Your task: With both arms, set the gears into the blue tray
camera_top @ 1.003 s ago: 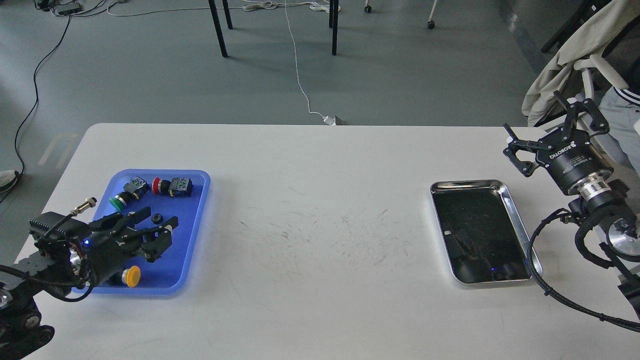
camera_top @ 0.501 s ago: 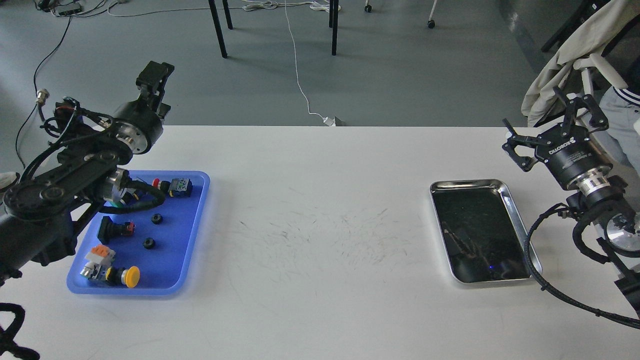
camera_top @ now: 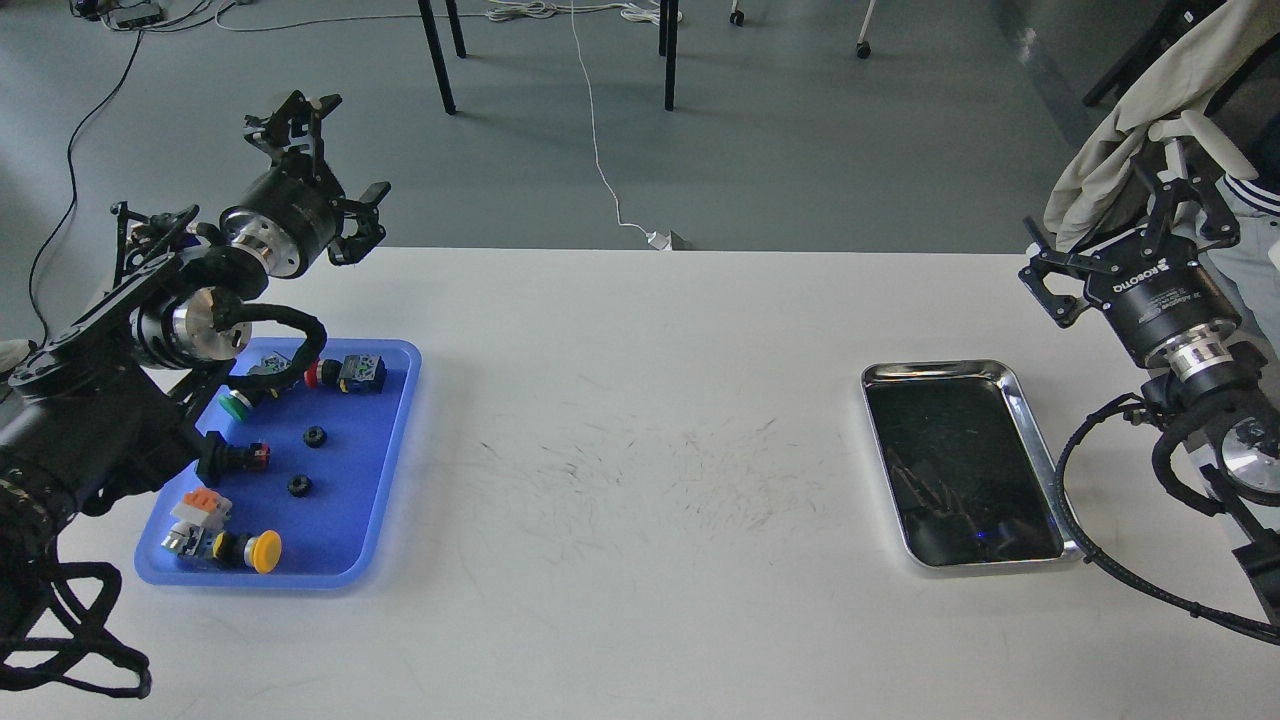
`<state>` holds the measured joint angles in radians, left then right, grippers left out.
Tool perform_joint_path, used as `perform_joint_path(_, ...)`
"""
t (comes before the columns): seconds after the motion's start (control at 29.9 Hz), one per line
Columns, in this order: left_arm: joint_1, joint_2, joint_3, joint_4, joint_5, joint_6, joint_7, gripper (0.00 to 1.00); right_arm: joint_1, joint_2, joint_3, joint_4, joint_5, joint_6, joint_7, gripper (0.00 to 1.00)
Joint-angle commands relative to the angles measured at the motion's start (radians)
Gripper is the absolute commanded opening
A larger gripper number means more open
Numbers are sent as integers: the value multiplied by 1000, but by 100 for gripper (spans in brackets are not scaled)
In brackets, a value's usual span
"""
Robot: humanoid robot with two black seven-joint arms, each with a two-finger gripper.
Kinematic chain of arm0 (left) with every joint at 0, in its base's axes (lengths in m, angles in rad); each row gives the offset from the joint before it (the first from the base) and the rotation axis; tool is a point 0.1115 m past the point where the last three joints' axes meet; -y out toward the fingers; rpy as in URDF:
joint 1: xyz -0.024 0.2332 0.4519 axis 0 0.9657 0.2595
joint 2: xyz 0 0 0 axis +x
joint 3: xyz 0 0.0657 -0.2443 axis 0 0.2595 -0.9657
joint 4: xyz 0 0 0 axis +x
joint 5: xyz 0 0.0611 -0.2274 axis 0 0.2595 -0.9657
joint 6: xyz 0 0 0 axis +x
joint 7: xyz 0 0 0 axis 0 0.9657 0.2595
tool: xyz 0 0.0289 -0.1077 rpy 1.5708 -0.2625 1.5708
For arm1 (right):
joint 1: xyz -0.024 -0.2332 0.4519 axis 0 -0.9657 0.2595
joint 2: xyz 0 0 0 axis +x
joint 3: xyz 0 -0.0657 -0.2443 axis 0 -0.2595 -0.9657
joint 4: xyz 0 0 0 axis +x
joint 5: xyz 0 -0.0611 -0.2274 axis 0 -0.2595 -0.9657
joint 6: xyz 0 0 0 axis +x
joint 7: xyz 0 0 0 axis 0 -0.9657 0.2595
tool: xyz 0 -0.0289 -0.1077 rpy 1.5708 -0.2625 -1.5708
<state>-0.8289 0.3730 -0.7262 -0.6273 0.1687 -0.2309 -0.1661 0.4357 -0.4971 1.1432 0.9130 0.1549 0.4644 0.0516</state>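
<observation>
The blue tray (camera_top: 352, 510) lies at the table's left side. Two tiny black gears rest on its floor, one (camera_top: 315, 436) near the middle and one (camera_top: 298, 486) a little closer to me. My left gripper (camera_top: 342, 148) is raised above the table's far left edge, well behind the tray, open and empty. At the far right my right gripper (camera_top: 1102, 205), marked ROBOTIQ, hangs open and empty, beyond the steel tray's right corner.
Several push-button switches share the blue tray: green (camera_top: 235, 405), red (camera_top: 325, 372), yellow (camera_top: 262, 551) and a black one (camera_top: 235, 456). A shiny steel tray (camera_top: 940, 367) sits on the right and holds nothing that I can make out. A cloth-draped chair (camera_top: 1130, 150) stands behind the right arm.
My left arm rose out of the blue tray and swung back past the table's far edge, its fingers now spread. A second gear shows in the tray. The right gripper drifted slightly up and right.
</observation>
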Motion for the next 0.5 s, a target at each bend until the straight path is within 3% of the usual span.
perform_joint_path(0.0, 4, -8, -25, 24, -14, -1, -58, 99, 26, 12, -11, 3, 0, -35, -4, 99)
perform_joint_path(0.47, 62, -11, -65, 47, -89, -10, -85, 99, 32, 31, -14, 6, 0, -44, -9, 99)
